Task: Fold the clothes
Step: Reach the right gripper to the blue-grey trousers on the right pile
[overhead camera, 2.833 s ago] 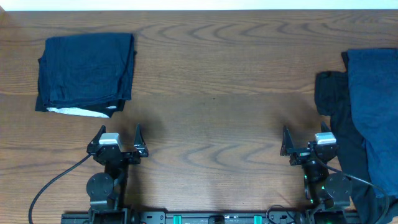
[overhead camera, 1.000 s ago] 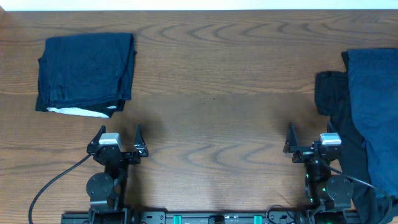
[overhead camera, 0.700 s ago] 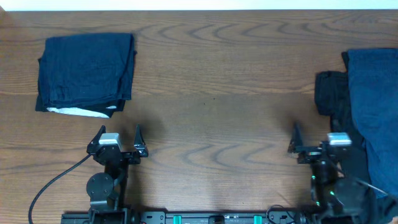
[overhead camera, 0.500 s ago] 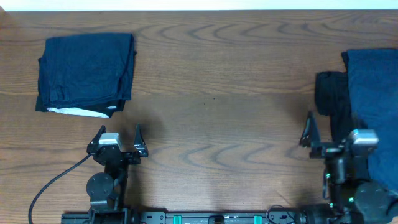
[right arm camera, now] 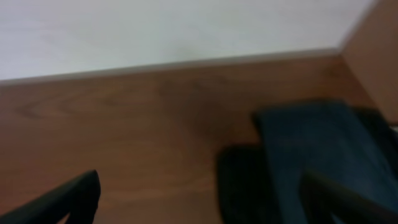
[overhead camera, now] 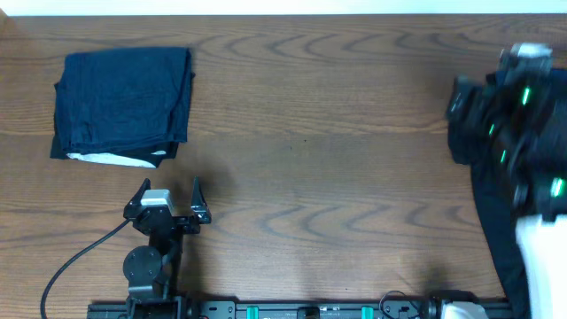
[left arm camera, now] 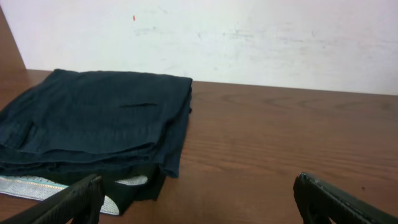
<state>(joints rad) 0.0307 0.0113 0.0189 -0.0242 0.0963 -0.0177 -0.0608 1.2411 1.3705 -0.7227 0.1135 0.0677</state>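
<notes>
One of the clothes, a dark navy garment (overhead camera: 122, 105), lies folded at the far left of the table, a white patch showing at its front edge. My left gripper (overhead camera: 171, 190) rests open just in front of it; in the left wrist view the garment (left arm camera: 93, 124) lies ahead and to the left of the gripper (left arm camera: 199, 202). A black garment (overhead camera: 487, 204) lies loose at the right edge. My right arm (overhead camera: 518, 106) hangs blurred above it. In the right wrist view my right gripper (right arm camera: 205, 205) is open and empty above a navy garment (right arm camera: 317, 143) and the black one (right arm camera: 242, 180).
The brown wooden table (overhead camera: 310, 133) ends at a white wall (right arm camera: 174, 31) along the far side. A black cable (overhead camera: 75, 261) runs from the left gripper to the front edge.
My right arm has risen from the front edge and swung away to the right, over the loose pile. It stays open. The left arm and the folded garment have not moved.
</notes>
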